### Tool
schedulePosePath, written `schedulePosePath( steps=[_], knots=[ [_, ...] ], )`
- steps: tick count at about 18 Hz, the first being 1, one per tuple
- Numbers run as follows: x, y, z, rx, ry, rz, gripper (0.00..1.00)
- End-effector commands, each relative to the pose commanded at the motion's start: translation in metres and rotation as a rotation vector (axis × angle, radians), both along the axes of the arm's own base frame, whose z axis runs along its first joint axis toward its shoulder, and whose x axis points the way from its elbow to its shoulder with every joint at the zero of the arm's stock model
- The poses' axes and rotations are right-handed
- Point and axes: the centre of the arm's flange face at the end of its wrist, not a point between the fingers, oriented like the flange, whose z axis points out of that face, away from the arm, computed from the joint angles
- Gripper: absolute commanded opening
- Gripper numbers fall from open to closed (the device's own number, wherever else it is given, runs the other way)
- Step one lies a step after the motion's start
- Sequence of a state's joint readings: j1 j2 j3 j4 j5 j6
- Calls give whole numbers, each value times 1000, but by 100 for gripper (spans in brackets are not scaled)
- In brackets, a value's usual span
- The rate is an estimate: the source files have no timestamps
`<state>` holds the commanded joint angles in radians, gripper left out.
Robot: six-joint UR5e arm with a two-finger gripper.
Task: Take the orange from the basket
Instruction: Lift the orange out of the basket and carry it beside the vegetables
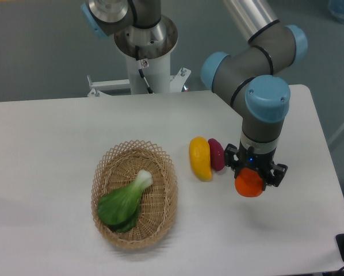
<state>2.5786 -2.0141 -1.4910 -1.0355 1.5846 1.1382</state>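
Pincer clamped on the orange, held above the tabletop well right of the basket, which holds only a leafy green; the pick-up appears essentially done.

The orange sat in the gripper; two fruits lay just left, the basket farther left, holding bok choy.

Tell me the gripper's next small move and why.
Probably a short lift straight up. The two-finger gripper is shut on the small round orange, well right of the oval wicker basket and close beside the yellow fruit and purple-red fruit.
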Motion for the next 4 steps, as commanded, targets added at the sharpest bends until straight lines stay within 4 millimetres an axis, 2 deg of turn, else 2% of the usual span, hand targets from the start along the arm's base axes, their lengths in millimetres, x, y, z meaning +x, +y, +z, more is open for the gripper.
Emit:
schedulePosePath(
  steps=[4],
  knots=[
    [0,-1,-2,-7,-1,-1,60]
  ],
)
